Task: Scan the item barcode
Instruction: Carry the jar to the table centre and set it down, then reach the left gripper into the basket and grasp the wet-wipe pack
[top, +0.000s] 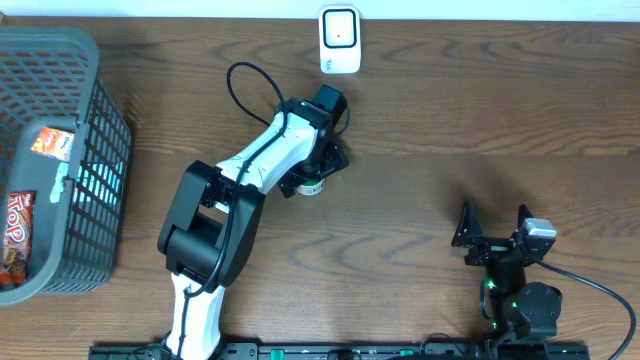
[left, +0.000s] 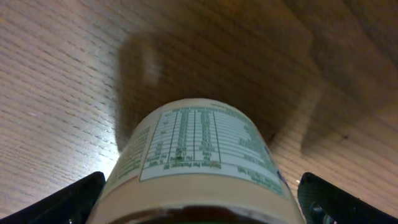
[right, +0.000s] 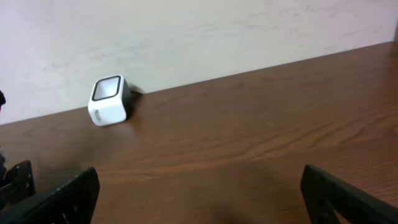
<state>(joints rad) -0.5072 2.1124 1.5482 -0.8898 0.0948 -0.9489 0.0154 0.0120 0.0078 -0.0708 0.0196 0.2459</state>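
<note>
The left arm reaches out over the middle of the brown table (top: 430, 120). Its left gripper (left: 200, 198) is spread wide, with one black finger far out on each side. The little jar (left: 199, 143) sits right between them. It has a cream side and a white label full of tiny print. On the right there is a clear gap between the finger and the jar. On the left the finger tip looks very close to it, and I cannot tell if they touch. From above, the arm covers most of the jar, so I cannot say if it stands up or lies down.

The white scanner (top: 340, 40) is at the far edge of the table, by the wall, a bit beyond the jar.

The right gripper (top: 494, 226) is near the front of the table on the right side. It is spread wide too and has nothing in it.

A grey basket (top: 100, 170) is on the left, with snack packs (top: 15, 225) inside.
</note>
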